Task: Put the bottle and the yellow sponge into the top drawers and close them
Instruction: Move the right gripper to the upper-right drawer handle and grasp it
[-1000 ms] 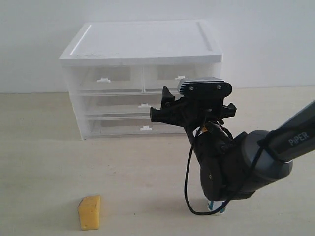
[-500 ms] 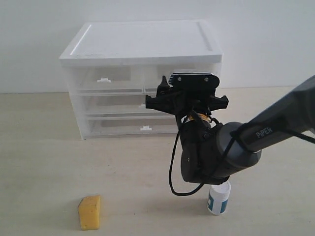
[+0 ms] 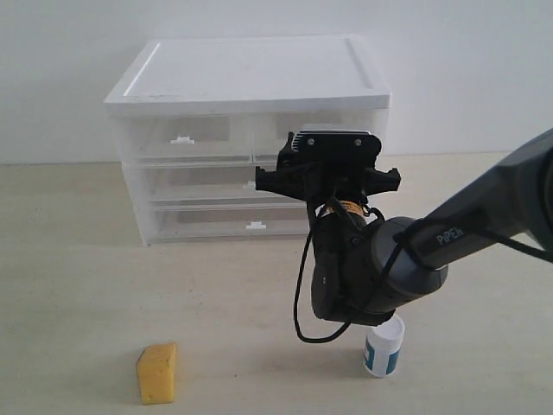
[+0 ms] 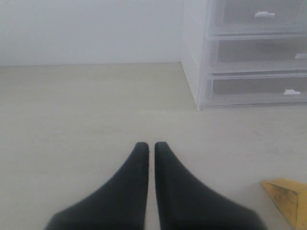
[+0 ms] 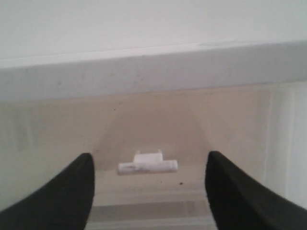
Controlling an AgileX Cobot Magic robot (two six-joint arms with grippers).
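Observation:
The small white bottle (image 3: 383, 346) with a blue-teal label stands upright on the table, just beside the right arm's elbow. At the front left lies the yellow sponge (image 3: 157, 373), whose corner also shows in the left wrist view (image 4: 288, 196). Both top drawers are shut: the left top drawer (image 3: 186, 138) is in plain sight, while the arm partly hides the right one (image 5: 144, 120). My right gripper (image 5: 149, 160) is open, close in front of the right drawer's white clip handle (image 5: 147, 166), its fingers either side and apart from it. My left gripper (image 4: 147, 144) is shut and empty above the table.
The white-topped cabinet (image 3: 251, 73) stands at the back against a white wall. Two full-width clear drawers (image 3: 216, 186) sit shut below the top pair. The right arm's dark body (image 3: 371, 277) and a looping cable hang over the table between cabinet and bottle.
The right arm has swung from over the bottle toward the cabinet's right top drawer, uncovering the bottle. The sponge and the bottle have not moved.

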